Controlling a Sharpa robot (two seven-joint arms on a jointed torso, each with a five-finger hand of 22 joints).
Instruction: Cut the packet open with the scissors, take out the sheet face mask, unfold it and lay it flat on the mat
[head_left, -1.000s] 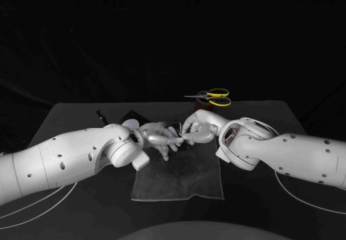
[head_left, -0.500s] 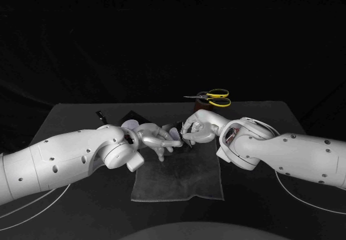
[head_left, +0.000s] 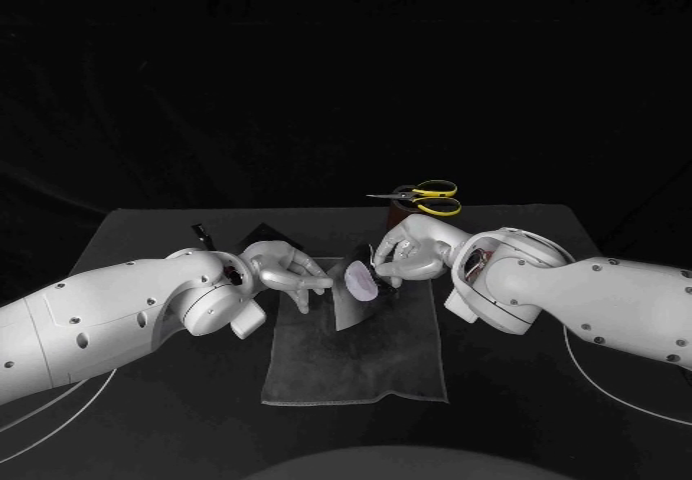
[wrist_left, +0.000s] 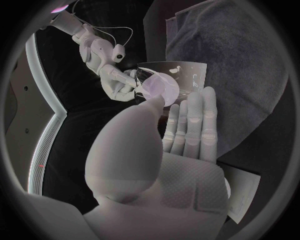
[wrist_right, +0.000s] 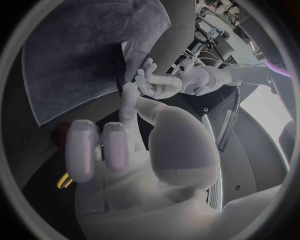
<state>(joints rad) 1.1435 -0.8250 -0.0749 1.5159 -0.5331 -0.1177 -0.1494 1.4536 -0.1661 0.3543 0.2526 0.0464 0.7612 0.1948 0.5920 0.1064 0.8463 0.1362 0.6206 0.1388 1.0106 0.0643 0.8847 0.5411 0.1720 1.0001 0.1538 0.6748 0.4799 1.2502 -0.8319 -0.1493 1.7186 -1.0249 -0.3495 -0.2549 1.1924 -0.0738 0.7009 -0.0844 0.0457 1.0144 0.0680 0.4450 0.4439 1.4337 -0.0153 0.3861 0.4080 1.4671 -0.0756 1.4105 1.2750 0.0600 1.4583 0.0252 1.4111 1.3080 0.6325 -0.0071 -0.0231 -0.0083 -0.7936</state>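
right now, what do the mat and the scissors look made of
The mat looks like soft cloth, towel-like: matt grey, fuzzy surface. The scissors seem to have glossy yellow plastic handles; the blades look dark, probably metal.

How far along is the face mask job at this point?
Cutting looks done: the yellow-handled scissors sit parked on a brown stand. In hand: the right hand holds the dark printed packet while the left hand is close to its edge. Left: pulling the sheet mask free, unfolding it, laying it flat on the grey cloth mat.
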